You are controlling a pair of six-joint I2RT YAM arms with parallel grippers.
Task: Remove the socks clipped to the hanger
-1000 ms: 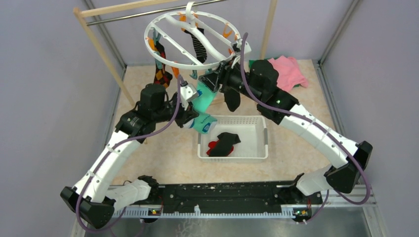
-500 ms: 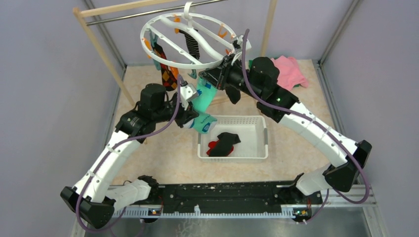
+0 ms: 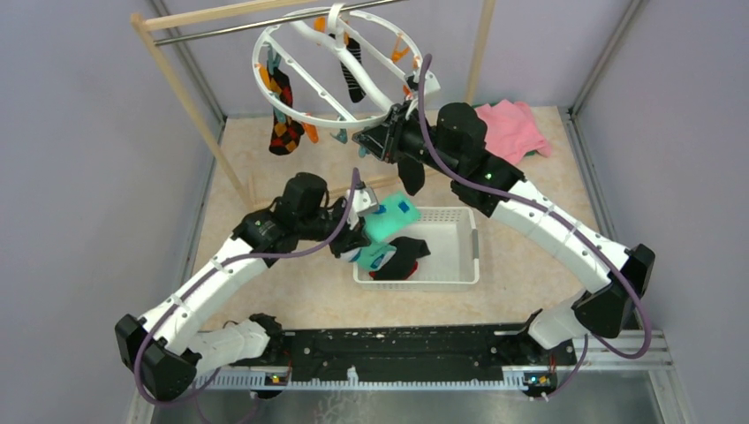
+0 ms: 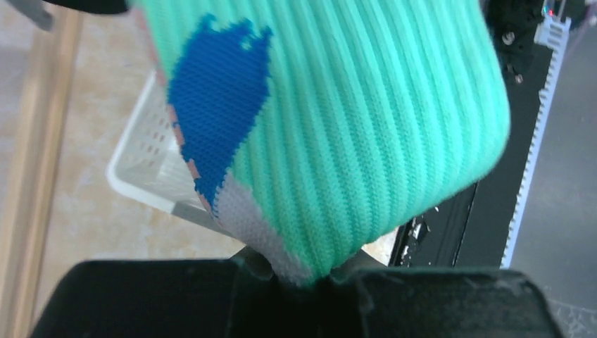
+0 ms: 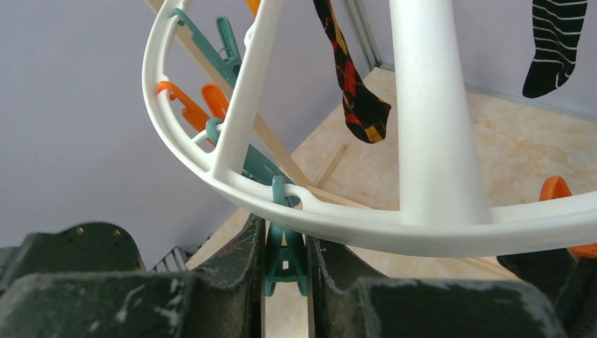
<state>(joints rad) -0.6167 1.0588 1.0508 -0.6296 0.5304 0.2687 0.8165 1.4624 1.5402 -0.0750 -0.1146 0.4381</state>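
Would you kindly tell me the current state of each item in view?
hanger, hanging tilted
argyle sock, clipped, dangling
striped sock, clipped, dangling
teal sock, unclipped, pinched by left gripper
left gripper, shut on teal sock
right gripper, shut on teal clip
basket, holding black sock and red sock

The hanger (image 3: 291,102) hangs tilted from the rack (image 3: 181,88), with an argyle sock (image 3: 284,115) and a striped sock (image 3: 352,72) clipped to it. The right gripper (image 3: 362,141) meets the ring's near rim beside a teal clip (image 3: 342,135). The left gripper (image 3: 364,231) pinches a teal sock (image 3: 393,219) just over the left edge of the basket (image 3: 466,252). In the basket lie a black sock (image 3: 404,254) and a red sock (image 3: 378,262). A pink cloth (image 3: 512,128) lies at the back right.
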